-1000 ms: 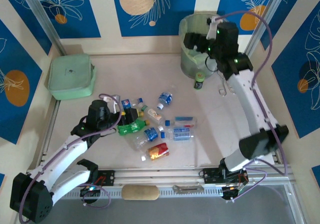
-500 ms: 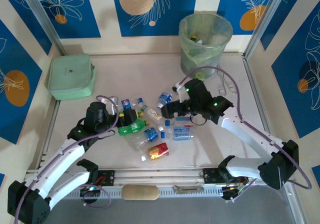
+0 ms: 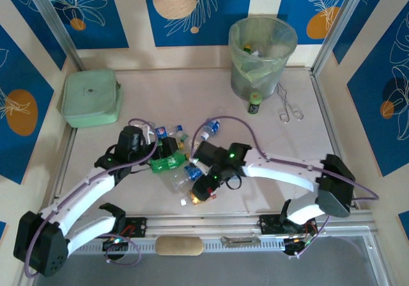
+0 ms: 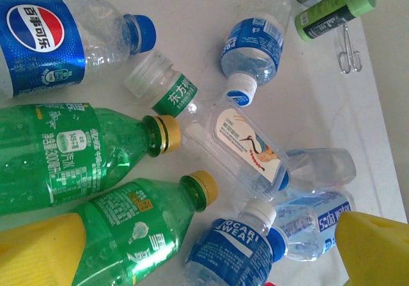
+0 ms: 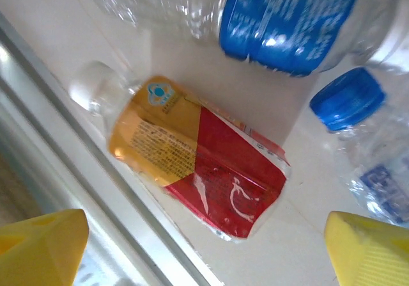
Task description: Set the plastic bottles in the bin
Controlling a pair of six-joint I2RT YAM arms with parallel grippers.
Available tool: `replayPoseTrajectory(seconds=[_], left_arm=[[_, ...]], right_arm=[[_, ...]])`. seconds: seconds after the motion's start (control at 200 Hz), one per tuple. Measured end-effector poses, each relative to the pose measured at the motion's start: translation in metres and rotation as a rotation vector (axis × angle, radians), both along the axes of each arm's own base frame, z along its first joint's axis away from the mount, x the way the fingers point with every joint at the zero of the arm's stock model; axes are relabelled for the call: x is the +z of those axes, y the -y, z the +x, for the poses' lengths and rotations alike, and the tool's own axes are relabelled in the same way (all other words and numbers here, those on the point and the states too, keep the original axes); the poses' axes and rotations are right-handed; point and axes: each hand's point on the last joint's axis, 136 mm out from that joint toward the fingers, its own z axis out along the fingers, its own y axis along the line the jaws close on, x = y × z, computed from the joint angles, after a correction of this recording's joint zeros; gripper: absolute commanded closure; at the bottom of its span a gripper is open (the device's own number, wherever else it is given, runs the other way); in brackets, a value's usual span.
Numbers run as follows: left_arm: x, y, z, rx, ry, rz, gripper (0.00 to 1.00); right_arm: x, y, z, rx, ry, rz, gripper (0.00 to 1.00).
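Observation:
A heap of plastic bottles (image 3: 185,158) lies in the middle of the table. My left gripper (image 3: 165,149) hangs open over its left side. In the left wrist view its yellow fingers (image 4: 38,247) straddle a green bottle (image 4: 140,228) and a blue-labelled bottle (image 4: 246,251), gripping neither. My right gripper (image 3: 203,189) is open and low over the bottle with the red-yellow label (image 5: 192,158), which lies flat by the front rail ahead of the yellow fingertips (image 5: 370,247). The grey bin (image 3: 238,75) with its green liner stands far right, with bottles (image 3: 254,50) inside.
A mint-green pouch (image 3: 91,97) lies at the far left. A short dark container with a green top (image 3: 255,102) and a metal clip (image 3: 287,110) sit just in front of the bin. The metal front rail (image 5: 77,190) runs close beside the red-yellow bottle.
My right arm has swung from above the bin down across the heap to the red-yellow bottle at the front. The left gripper has stayed in place over the green bottles.

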Motion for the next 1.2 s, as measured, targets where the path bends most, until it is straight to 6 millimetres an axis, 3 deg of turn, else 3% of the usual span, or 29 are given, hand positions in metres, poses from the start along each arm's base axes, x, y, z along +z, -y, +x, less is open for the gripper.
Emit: replayPoseTrajectory(seconds=[0.23, 0.66, 1.201], left_arm=[[-0.001, 0.001, 0.008, 0.005, 0.003, 0.020, 0.00], [0.015, -0.019, 0.015, 0.086, 0.064, 0.030, 0.00], [0.011, -0.022, 0.015, 0.093, 0.048, 0.037, 0.00]], right_arm=[[-0.028, -0.012, 0.002, 0.106, 0.062, -0.130, 0.04], [-0.028, -0.029, -0.016, 0.233, 0.098, -0.107, 0.04], [-0.051, -0.030, -0.010, 0.263, 0.120, -0.161, 0.05]])
